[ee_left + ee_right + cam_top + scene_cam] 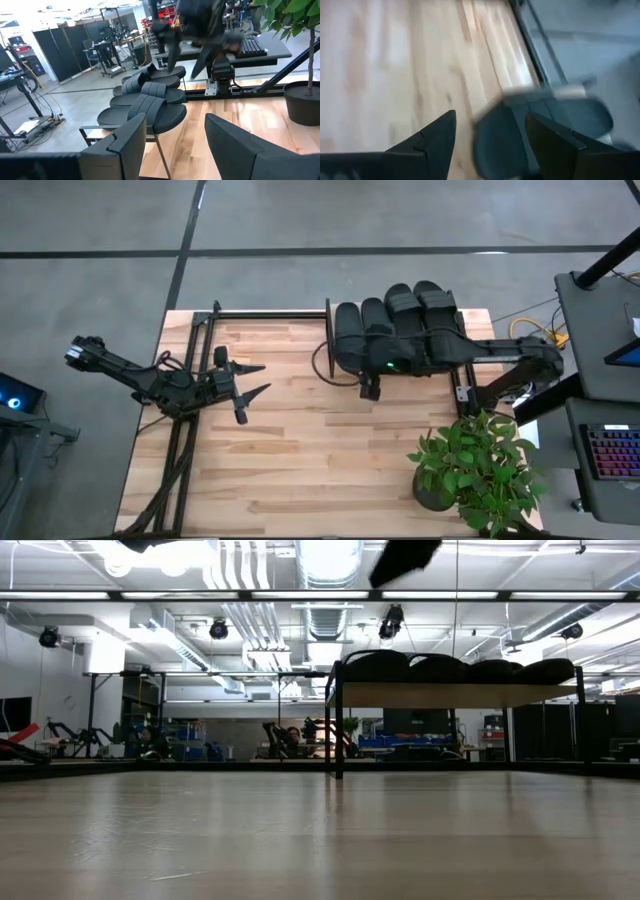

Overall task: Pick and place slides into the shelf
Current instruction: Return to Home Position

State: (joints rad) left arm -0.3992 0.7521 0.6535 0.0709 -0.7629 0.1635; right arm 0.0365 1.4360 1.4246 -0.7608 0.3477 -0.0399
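Note:
Several black slides [395,330] lie side by side, soles down, on top of the low shelf [450,695] at the table's far right; they also show in the left wrist view [150,107]. My right gripper [369,387] hangs open just above the slides' near ends, slanting down toward the table's left, with nothing between its fingers [490,117]. At the table's left my left gripper [255,380] waits, level and open, pointing at the shelf [175,125].
A potted plant [478,470] stands at the table's near right corner. Black metal rails [190,360] run along the left and far edges. Bare wood [320,450] stretches across the middle and near side. A desk with a keyboard [610,450] stands beyond the right edge.

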